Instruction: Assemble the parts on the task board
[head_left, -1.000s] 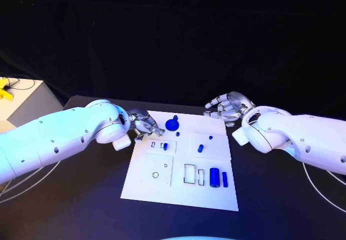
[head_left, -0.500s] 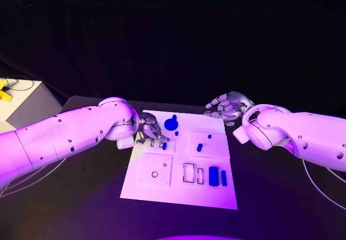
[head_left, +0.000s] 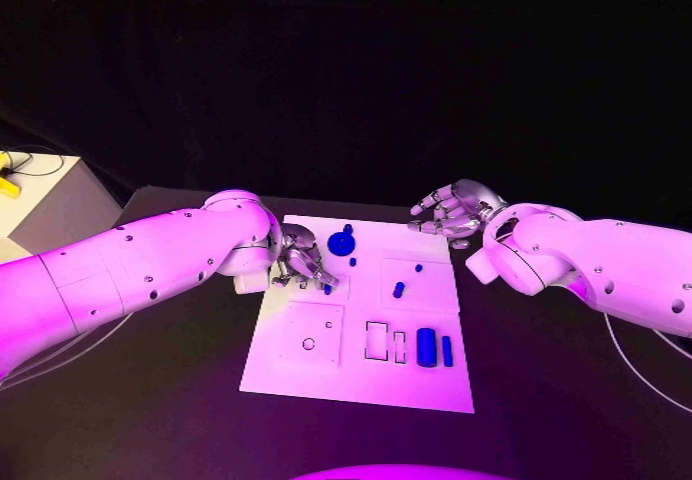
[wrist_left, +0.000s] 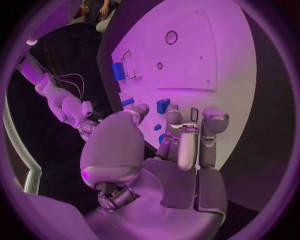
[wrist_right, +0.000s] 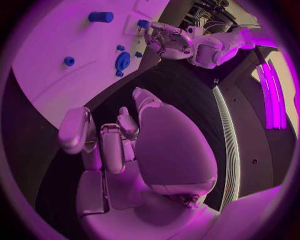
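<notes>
The white task board (head_left: 289, 375) lies mid-table. My left hand (head_left: 300, 262) hovers over its far left part, fingers stretched toward a small blue part (head_left: 327, 288) standing in a slot; in the left wrist view that part (wrist_left: 163, 105) sits just beyond the fingertips (wrist_left: 173, 116), and nothing shows in the hand (wrist_left: 181, 137). A round blue part (head_left: 342, 242) lies just right of the hand. My right hand (head_left: 451, 212) hangs off the board's far right corner, fingers loosely bent, holding nothing (wrist_right: 103, 140).
Further blue parts on the board: three small pegs (head_left: 418, 268) (head_left: 398, 291), a thick cylinder (head_left: 426, 345) and a slim one (head_left: 447, 349) near the right edge. A pale box (head_left: 51, 205) stands at the table's far left.
My left hand has crept a little nearer over the board toward the small blue part in the slot. The right hand has stayed where it was.
</notes>
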